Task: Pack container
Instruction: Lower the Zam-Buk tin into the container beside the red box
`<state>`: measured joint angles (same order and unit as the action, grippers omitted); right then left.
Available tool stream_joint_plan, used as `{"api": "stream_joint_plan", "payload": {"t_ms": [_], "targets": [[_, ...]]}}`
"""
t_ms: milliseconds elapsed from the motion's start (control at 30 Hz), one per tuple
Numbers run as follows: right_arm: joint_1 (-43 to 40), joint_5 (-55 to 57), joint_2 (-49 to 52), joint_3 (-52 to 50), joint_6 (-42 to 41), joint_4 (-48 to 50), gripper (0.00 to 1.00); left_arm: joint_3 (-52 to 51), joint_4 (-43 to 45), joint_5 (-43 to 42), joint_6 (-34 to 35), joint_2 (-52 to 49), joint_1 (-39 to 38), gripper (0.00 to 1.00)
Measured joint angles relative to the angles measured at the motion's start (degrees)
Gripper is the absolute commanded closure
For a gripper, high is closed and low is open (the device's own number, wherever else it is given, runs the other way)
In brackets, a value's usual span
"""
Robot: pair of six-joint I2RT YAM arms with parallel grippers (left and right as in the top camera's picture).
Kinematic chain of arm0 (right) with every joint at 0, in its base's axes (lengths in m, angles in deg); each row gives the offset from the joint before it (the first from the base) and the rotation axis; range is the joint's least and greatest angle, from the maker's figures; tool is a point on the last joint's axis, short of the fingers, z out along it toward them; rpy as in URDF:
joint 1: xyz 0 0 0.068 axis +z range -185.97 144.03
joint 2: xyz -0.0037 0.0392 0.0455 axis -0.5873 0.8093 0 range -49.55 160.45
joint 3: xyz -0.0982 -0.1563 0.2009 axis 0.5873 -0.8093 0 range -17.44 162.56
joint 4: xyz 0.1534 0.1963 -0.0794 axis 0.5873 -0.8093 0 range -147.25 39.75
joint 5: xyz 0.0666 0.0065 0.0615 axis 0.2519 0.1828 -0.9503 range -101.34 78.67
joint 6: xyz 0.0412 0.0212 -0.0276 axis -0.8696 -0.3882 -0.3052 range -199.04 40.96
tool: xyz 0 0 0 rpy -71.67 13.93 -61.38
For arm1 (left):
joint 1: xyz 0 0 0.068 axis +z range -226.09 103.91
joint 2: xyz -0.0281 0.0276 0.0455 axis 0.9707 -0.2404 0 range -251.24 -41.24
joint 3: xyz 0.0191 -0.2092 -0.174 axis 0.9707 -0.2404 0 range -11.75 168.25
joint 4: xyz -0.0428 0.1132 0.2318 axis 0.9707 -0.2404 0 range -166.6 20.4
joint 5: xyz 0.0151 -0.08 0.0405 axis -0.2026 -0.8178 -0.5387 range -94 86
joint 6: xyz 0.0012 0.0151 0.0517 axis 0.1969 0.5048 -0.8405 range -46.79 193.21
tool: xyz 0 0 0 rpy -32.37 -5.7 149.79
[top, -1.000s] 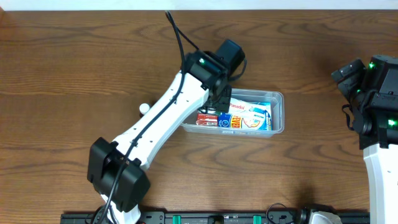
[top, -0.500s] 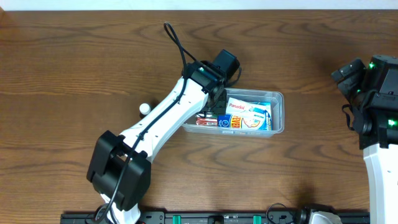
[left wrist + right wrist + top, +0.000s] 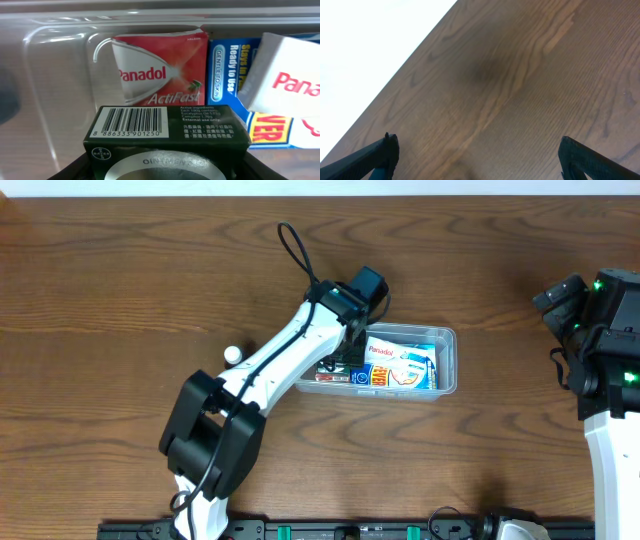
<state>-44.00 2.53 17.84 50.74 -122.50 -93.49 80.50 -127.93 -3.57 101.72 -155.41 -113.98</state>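
The clear plastic container [image 3: 452, 362] sits right of the table's middle and holds several medicine boxes. My left gripper [image 3: 343, 352] is down in its left end, shut on a dark green ointment box [image 3: 165, 131] with a barcode on top. In the left wrist view my left gripper [image 3: 162, 169] holds this box just above a red Panadol ActiFast box [image 3: 160, 70]. Beside that lie a blue box [image 3: 226, 65] and a white Panadol box [image 3: 292, 80]. The container wall [image 3: 55, 75] is to the left. My right gripper [image 3: 560, 305] is open and empty at the far right; the right wrist view [image 3: 477, 155] shows bare wood and a white area past the table's edge.
A small white ball [image 3: 232, 354] lies on the wooden table left of the container, close to my left arm. The table's far edge runs along the top of the overhead view.
My left arm has swung its elbow to the right and lowered the gripper with the dark box into the container's left end. The right arm has not moved.
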Motion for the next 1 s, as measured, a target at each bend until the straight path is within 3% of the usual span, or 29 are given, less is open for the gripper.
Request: {"api": "stream_joint_plan", "payload": {"t_ms": [700,733,767,800,1000], "targets": [[0.00,0.00,0.00,0.00,-0.02,0.00,0.01,0.00,3.72,-0.26,-0.02,-4.35,0.61,0.39],[0.00,0.00,0.00,0.00,-0.02,0.00,0.01,0.00,3.72,-0.26,-0.02,-4.35,0.81,0.39],[0.00,0.00,0.00,0.00,-0.02,0.00,0.01,0.00,3.72,-0.28,-0.02,-4.35,1.09,0.29],[0.00,0.00,0.00,0.00,-0.02,0.00,0.01,0.00,3.72,-0.26,-0.02,-4.35,1.33,0.27],[0.00,0.00,0.00,0.00,-0.02,0.00,0.01,0.00,3.72,-0.46,-0.02,-4.35,1.84,0.24]]}}
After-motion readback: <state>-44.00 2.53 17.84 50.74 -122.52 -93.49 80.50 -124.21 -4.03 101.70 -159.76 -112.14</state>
